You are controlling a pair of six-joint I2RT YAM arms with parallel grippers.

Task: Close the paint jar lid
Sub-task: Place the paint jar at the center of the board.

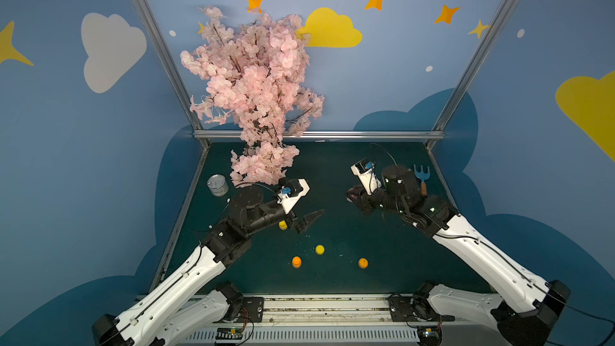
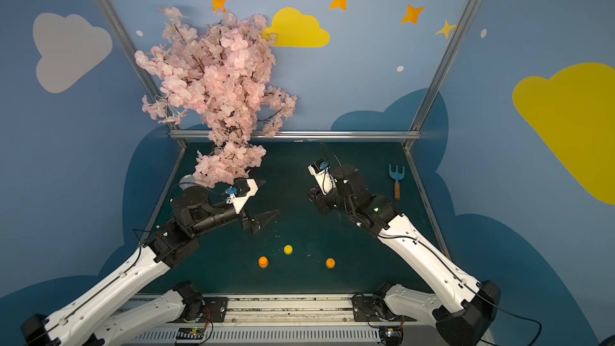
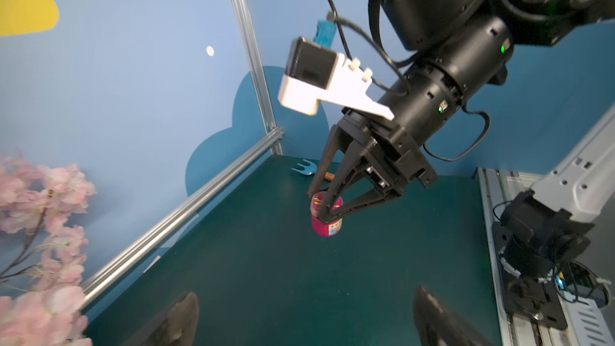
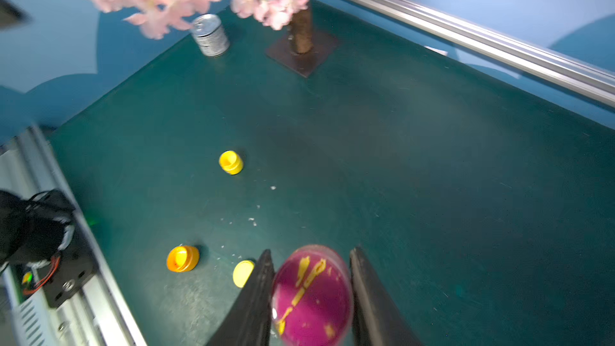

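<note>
Snugly, right fingers (image 4: 253,304) clasp the magenta jar (image 4: 312,294); left fingers (image 3: 176,321) gape wide.

Table (image 1: 332,277): dark green mat, with a few white specks (image 4: 253,221) near the middle; artificial blossom tree (image 1: 253,94): pink crown, brown trunk on a dark square base (image 4: 301,51), standing far left; tin can (image 1: 218,185): silver, upright, at the left edge, just beside the lowest blossoms; toy rake (image 1: 422,178): blue three-tined head pointing far, brown handle, lying flat far right; aluminium rail (image 1: 332,134): along the far edge; walls (image 1: 399,78): blue, painted with clouds and stars.
</note>
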